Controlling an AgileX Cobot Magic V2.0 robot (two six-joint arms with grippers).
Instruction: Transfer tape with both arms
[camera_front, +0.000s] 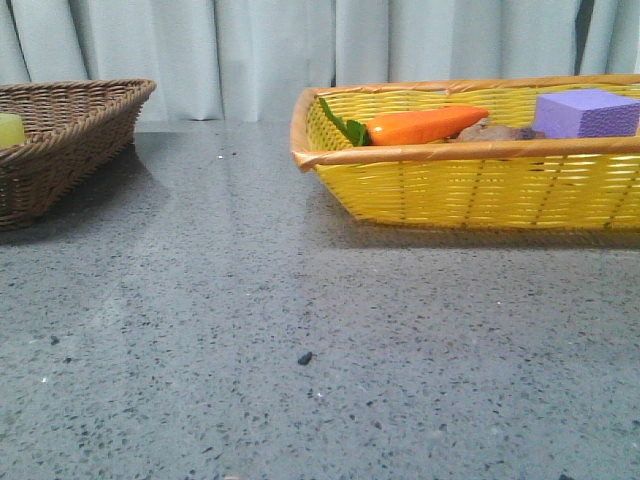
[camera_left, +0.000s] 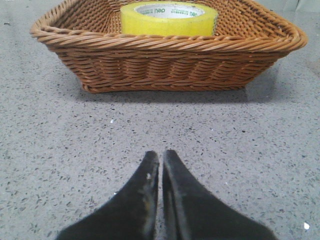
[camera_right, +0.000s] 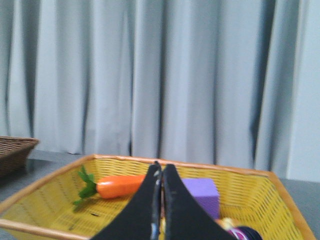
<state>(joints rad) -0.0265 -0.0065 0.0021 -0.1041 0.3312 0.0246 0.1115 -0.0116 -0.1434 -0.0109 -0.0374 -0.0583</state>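
The tape (camera_left: 169, 20), a wide yellow roll with a white core and green print, lies flat in a brown wicker basket (camera_left: 170, 67). In the front view only a yellow sliver of the tape (camera_front: 10, 130) shows inside that brown basket (camera_front: 60, 150) at the far left. My left gripper (camera_left: 161, 157) is shut and empty, low over the grey table, short of the basket. My right gripper (camera_right: 161, 167) is shut and empty, raised before the yellow basket (camera_right: 50, 195). Neither gripper shows in the front view.
The yellow basket (camera_front: 480, 185) at the right holds an orange toy carrot (camera_front: 425, 125), a purple foam block (camera_front: 587, 112) and some small items. Grey curtains hang behind the speckled grey table (camera_front: 300, 330). A dark speck (camera_front: 305, 357) lies on the table.
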